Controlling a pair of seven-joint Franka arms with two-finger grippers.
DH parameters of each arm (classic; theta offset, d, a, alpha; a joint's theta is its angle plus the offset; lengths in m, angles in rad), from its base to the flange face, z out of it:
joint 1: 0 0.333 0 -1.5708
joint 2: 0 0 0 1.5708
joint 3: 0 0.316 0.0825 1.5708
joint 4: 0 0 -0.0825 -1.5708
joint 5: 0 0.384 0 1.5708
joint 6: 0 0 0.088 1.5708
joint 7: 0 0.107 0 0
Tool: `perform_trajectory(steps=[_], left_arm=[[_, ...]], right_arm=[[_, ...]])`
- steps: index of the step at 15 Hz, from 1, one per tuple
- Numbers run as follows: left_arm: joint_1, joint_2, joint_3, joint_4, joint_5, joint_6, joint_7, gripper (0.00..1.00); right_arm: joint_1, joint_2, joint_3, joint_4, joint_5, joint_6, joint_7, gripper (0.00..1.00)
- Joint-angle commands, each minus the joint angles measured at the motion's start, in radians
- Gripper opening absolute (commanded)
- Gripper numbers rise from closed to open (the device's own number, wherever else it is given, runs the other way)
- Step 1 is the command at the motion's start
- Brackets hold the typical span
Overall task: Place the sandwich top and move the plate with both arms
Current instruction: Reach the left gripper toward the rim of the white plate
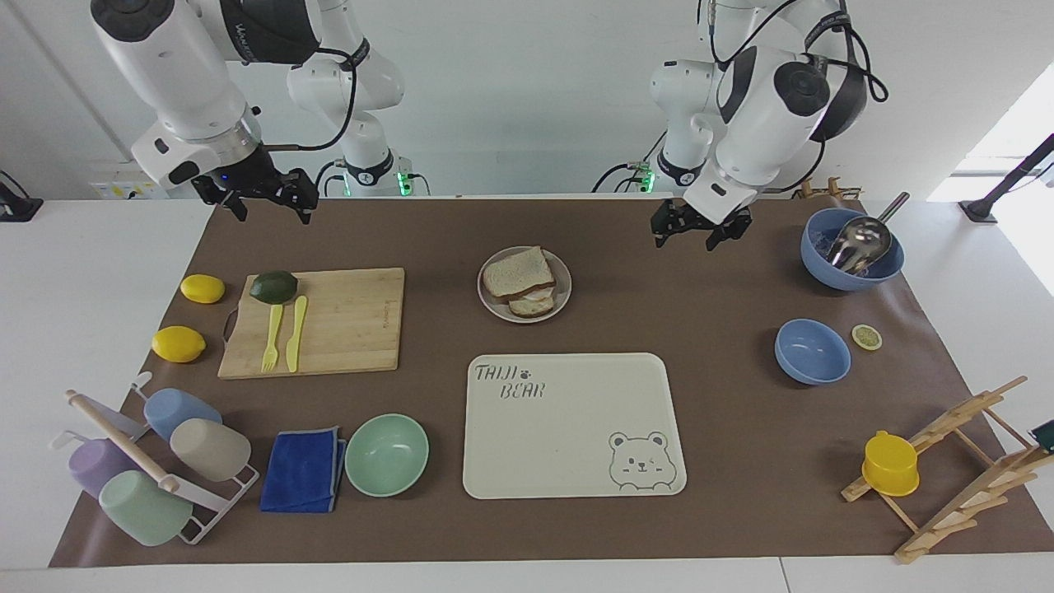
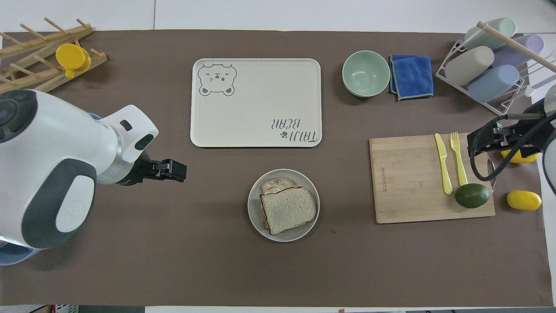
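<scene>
Avocado on cutting board (lemons beside).

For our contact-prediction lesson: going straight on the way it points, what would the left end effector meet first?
Probably the bare mat: the left end effector points down over it, beside the plate toward the left arm's end. Depth is unclear; the plate's rim is possible.

tray | text: "TAIJI BEAR", paw mark, bear-face drawing | cutting board | small mark, unreadable
</scene>
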Motion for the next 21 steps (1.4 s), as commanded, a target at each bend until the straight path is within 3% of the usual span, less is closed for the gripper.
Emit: perform_trajectory(steps=[1,5,7,13,17,19,21], left_arm=[[-0.069,-0.027,0.014,-0.115,-0.008,0.102,-0.078,1.0],[-0.163,-0.024,0.014,-0.227,-0.02,0.248,-0.187,1.0],[-0.172,-0.021,0.014,-0.271,-0.101,0.323,-0.223,0.99],[-0.226,0.033,0.014,-0.296,-0.201,0.451,-0.312,0.99],[-0.227,0.053,0.014,-0.296,-0.226,0.469,-0.313,0.88],[-0.226,0.056,0.014,-0.299,-0.248,0.486,-0.315,0.77],[-0.236,0.056,0.014,-0.314,-0.263,0.514,-0.313,0.75]], right_arm=[[-0.019,-0.026,0.005,-0.03,0.033,0.002,-0.019,1.0],[-0.021,-0.026,0.005,-0.03,0.033,0.003,-0.019,1.0],[-0.021,-0.026,0.005,-0.03,0.033,0.002,-0.019,1.0],[-0.021,-0.026,0.005,-0.03,0.033,0.002,-0.019,1.0],[-0.021,-0.026,0.005,-0.03,0.033,0.002,-0.019,1.0],[-0.021,-0.026,0.005,-0.03,0.033,0.002,-0.019,1.0],[-0.021,-0.026,0.005,-0.03,0.033,0.002,-0.019,1.0]])
